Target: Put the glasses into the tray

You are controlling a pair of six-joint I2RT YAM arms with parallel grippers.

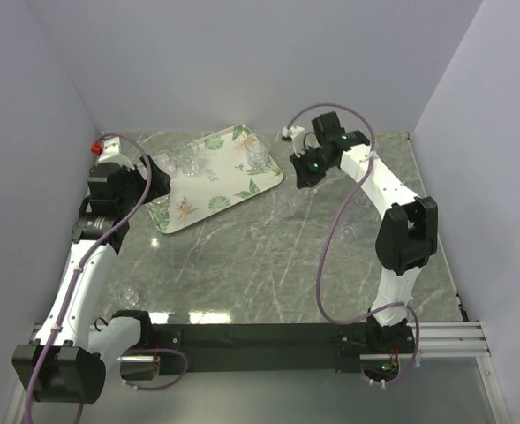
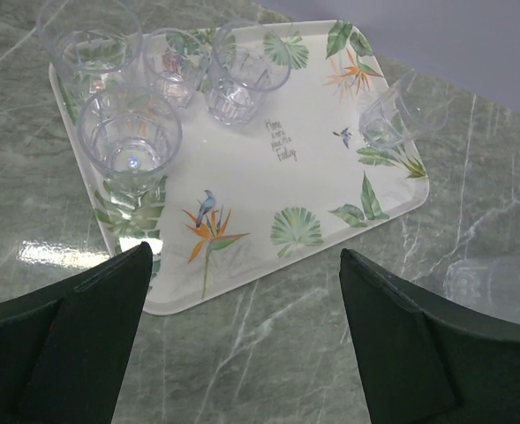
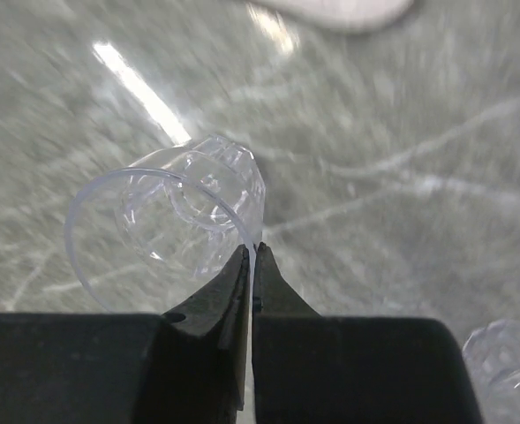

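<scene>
Now, four clear glasses (image 2: pixel 127 146) stand upright in a cluster at the upper left of the left wrist view. All are on the leaf-printed tray (image 2: pixel 268 190). A fifth glass (image 2: pixel 392 110) stands upright at the tray's right rim (I cannot tell whether its base sits inside or on the rim). The tray lies skewed on the green marble worktop (image 1: pixel 268 256), left of centre toward the top of the overhead view.

A tipped glass (image 3: pixel 180 216) fills the middle of the right wrist view, hanging from the right jaws with its open mouth toward the camera. The right jaws are closed on its rim, pinching the thin wall between them (it is lifted clear of the worktop). A blurred glass (image 3: pixel 507 353) shows at that view's lower right corner.

The glass (image 2: pixel 498 278) just past the tray's lower right corner is the one the right jaws hold. The left jaws are spread wide with nothing between them, hovering at the tray's near edge along the bottom of the left wrist view.
</scene>
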